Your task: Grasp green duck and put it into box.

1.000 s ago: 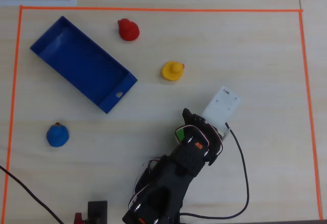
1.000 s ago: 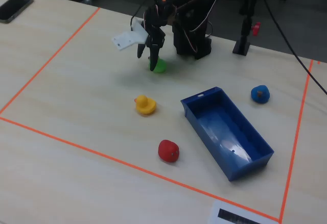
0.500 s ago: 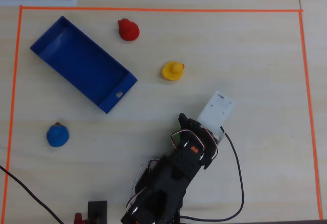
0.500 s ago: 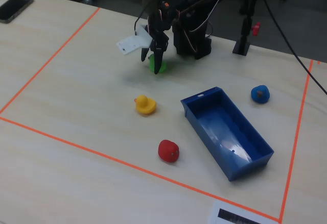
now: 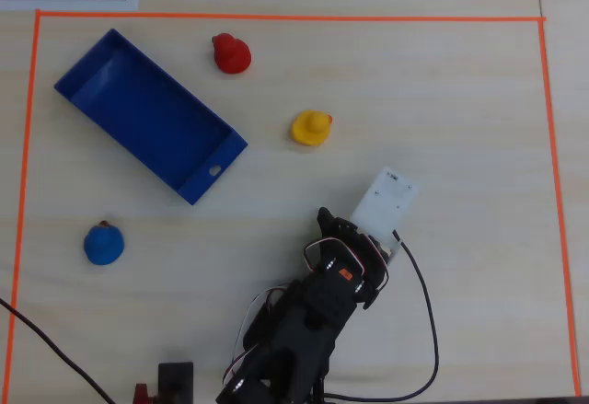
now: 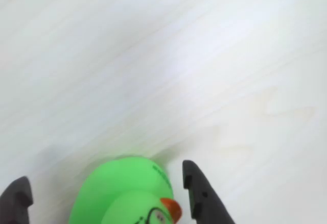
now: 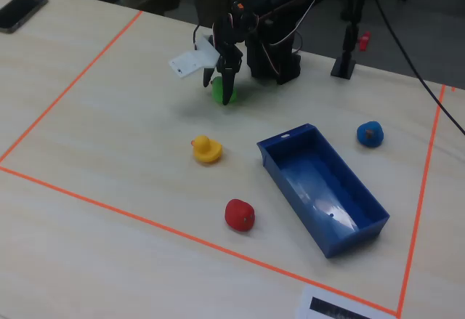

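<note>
The green duck (image 6: 122, 196) sits on the pale wooden table between my gripper's (image 6: 104, 193) two dark fingers, its orange beak toward the right finger (image 6: 196, 193). The jaws are open, with a gap on each side of the duck. In the fixed view the gripper (image 7: 222, 94) points down over the duck (image 7: 216, 86), near the arm's base. In the overhead view the duck is hidden under the arm and its white plate (image 5: 386, 202). The dark-blue box (image 5: 138, 109) lies empty at the far left of the overhead view, and also shows in the fixed view (image 7: 327, 188).
A red duck (image 5: 230, 54), a yellow duck (image 5: 311, 128) and a blue duck (image 5: 103, 244) stand on the table. The yellow duck (image 7: 206, 149) is the closest to the gripper. Orange tape (image 5: 276, 17) frames the work area. Cables (image 5: 428, 312) trail by the arm's base.
</note>
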